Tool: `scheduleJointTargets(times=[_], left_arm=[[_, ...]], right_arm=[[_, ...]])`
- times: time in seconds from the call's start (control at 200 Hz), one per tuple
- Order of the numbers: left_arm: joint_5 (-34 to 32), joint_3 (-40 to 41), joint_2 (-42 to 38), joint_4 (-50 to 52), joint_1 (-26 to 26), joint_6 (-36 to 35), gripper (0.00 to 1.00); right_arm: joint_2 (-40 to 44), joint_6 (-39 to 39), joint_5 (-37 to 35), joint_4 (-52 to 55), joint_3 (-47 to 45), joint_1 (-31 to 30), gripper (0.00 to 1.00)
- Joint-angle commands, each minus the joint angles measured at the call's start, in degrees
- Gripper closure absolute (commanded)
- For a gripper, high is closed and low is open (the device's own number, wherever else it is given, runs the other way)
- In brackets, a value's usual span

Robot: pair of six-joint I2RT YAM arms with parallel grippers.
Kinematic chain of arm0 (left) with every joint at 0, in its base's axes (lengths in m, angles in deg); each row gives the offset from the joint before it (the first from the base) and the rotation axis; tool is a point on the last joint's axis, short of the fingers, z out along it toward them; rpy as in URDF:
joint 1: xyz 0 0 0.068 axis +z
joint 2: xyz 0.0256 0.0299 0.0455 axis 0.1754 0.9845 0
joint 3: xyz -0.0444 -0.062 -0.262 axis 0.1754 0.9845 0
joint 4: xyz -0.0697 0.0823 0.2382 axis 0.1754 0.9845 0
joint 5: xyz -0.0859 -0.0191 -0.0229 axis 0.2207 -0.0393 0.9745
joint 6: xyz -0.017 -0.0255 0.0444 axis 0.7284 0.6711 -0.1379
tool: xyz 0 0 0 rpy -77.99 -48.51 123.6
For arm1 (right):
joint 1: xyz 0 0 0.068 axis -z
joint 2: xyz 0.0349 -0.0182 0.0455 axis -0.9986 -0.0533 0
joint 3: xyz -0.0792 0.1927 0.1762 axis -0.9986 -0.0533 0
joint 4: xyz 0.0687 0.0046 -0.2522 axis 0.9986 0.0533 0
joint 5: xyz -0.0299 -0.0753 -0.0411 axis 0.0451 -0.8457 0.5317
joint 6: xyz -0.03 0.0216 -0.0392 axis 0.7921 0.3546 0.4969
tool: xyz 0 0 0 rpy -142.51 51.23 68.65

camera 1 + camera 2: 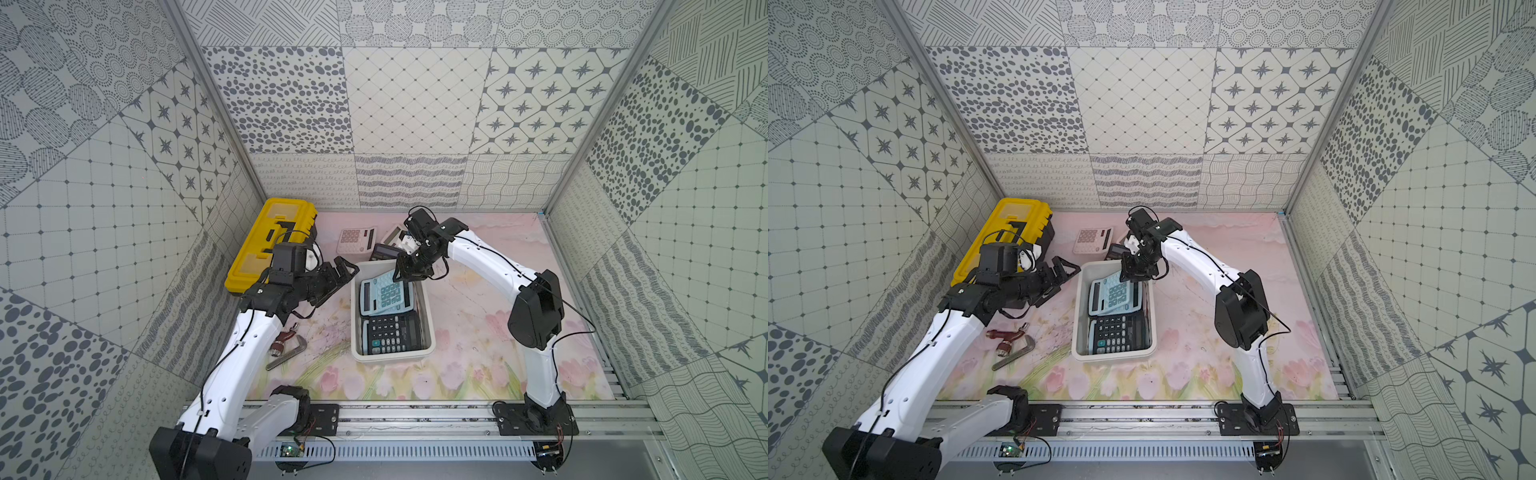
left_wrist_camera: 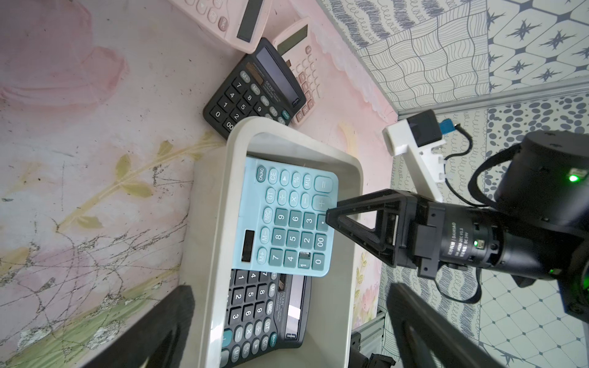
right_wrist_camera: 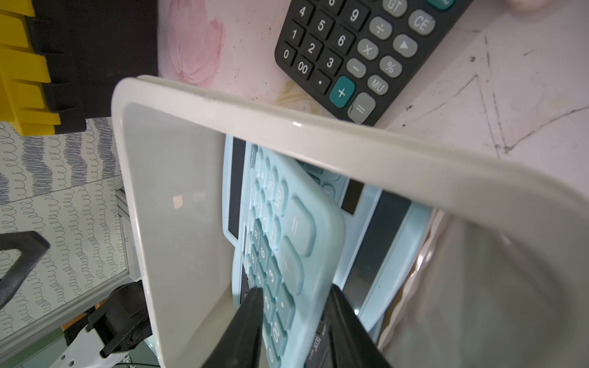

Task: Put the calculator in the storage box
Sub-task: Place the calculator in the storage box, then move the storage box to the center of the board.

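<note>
Release looks due: right fingers [image 3: 245, 328] straddle blue calculator [image 2: 287, 223] inside storage box [image 1: 392, 357], grip unclear; left fingers [image 2: 178, 309] wide, empty. Next, lift clear.

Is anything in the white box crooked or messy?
Yes. The top blue calculator sits crooked in the storage box. It leans tilted on a second blue calculator and overlaps the black calculator instead of lying flat. The right hand straddles its far edge.
</note>
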Motion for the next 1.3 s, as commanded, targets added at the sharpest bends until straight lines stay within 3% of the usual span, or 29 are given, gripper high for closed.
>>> scheduleJointTargets(times=[0.0, 0.42, 0.775, 1.296], left_arm=[[-0.32, 0.45, 0.38, 1.50, 0.32, -1.28, 0.00], [-1.41, 2.24, 2.84, 2.77, 0.33, -2.45, 0.00], [5.91, 4.12, 7.75, -1.24, -0.25, -1.33, 0.00], [4.17, 3.31, 15.06, -8.63, -12.73, 4.05, 0.00]], right_arm=[[2.84, 0.04, -1.60, -0.14, 1.32, 0.37, 0.61], [9.76, -0.01, -3.94, -0.17, -2.84, 1.08, 0.52], [19.35, 0.05, -8.52, -2.58, -16.03, 2.64, 0.30], [28.69, -1.06, -6.84, -7.57, -29.65, 7.42, 0.27]])
